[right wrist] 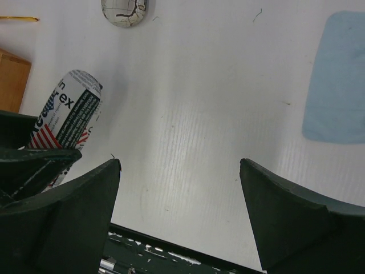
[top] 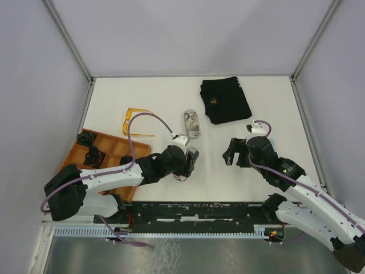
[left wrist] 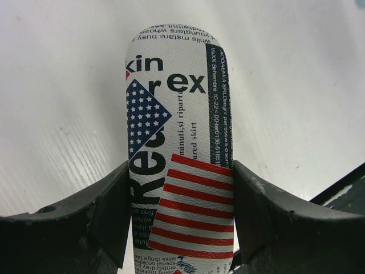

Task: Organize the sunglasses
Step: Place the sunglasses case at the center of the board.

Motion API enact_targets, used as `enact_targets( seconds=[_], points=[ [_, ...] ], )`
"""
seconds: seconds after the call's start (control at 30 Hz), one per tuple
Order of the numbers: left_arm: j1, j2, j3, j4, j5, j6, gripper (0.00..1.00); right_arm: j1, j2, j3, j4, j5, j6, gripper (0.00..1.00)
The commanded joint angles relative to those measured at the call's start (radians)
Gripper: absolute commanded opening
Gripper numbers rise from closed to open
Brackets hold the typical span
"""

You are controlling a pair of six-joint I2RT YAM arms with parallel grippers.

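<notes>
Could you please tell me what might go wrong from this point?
The left arm's fingers clamp the oval flag-and-text printed glasses case across its rounded sides, with much of it sticking out ahead, so it might pivot or slip. The left arm's purple cable loops right beside the translucent orange sunglasses and may snag their thin arms. The right arm's fingers, open, hover close by; the arms could collide.

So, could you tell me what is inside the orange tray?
Two dark objects sit in the orange tray's left compartments, too small to identify. The left arm covers its near part, so anything there is hidden.
</notes>
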Motion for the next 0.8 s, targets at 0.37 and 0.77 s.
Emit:
enact_targets(
  seconds=[0.37,0.77],
  points=[
    [-0.133,0.24,0.035,0.105,-0.147,-0.035,0.55,-0.002,-0.034,-0.016,-0.015,0.031,0.022,0.94],
    [-0.137,0.23,0.113,-0.047,-0.166,-0.041,0.98,-0.002,-0.034,-0.025,-0.016,0.026,0.018,0.94]
  ],
)
